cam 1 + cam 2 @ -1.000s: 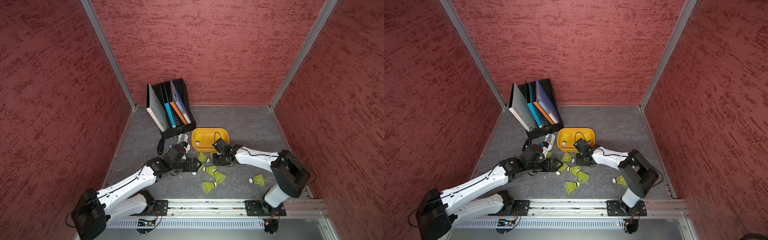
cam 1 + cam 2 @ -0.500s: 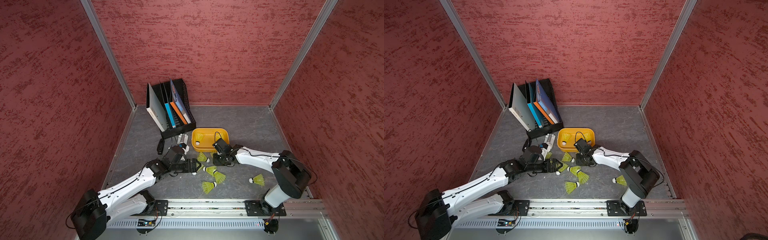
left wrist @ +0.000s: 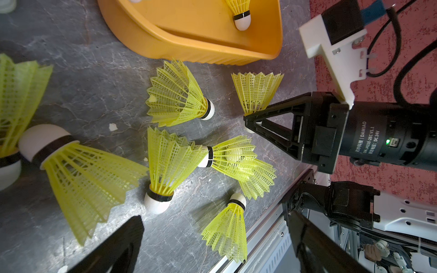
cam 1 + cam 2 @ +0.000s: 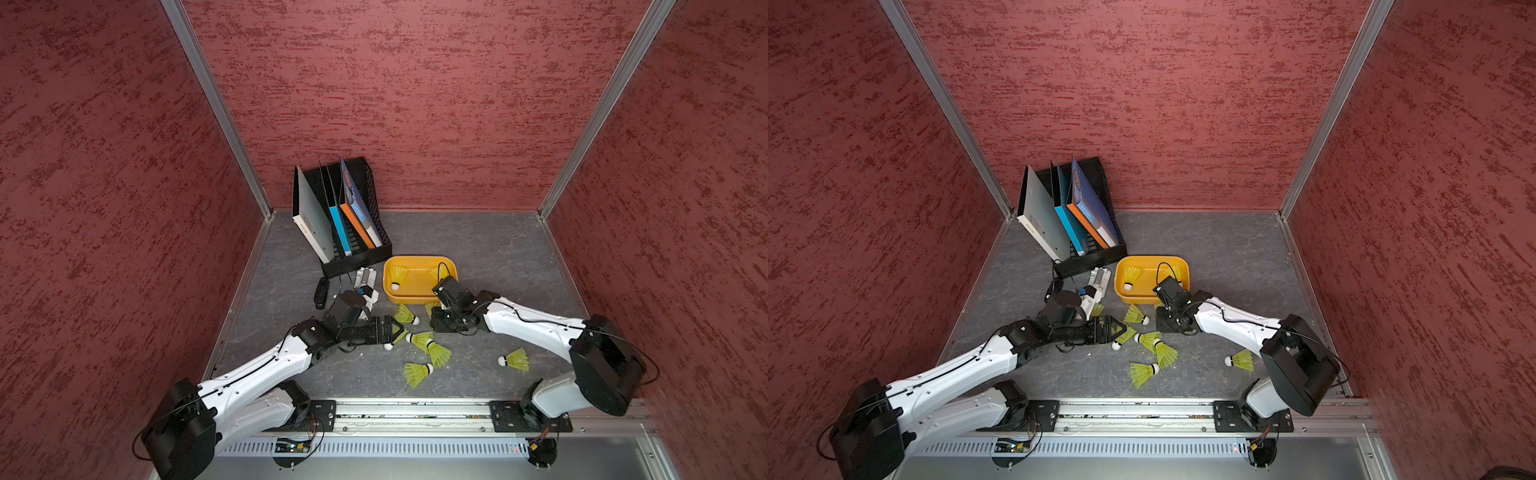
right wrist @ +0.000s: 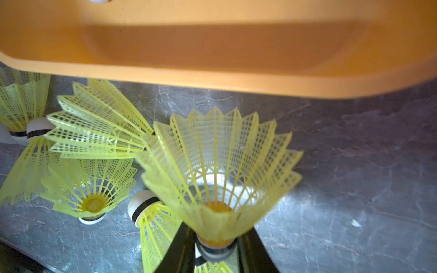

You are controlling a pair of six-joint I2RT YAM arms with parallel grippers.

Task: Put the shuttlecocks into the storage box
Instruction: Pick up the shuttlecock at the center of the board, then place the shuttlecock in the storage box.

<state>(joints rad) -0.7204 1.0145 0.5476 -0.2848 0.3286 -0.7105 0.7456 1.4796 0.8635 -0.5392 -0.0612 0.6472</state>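
Yellow shuttlecock (image 5: 217,170), pinched by the right claw (image 5: 216,245), should be raised over the box (image 5: 212,82) rim; left claw (image 4: 398,330) is spread empty.

You're looking at at least eleven shuttlecocks (image 4: 1142,371), one storage box (image 4: 1138,299), one black file rack (image 4: 1092,259), one small white device (image 4: 1100,278).

A robot test cell in a lab, I think: red textured panels (image 4: 415,104) close three sides (aluminium posts (image 4: 216,108) in the corners), and two robot arms (image 4: 257,370) stand on a rail (image 4: 415,409) at 6 o'clock.
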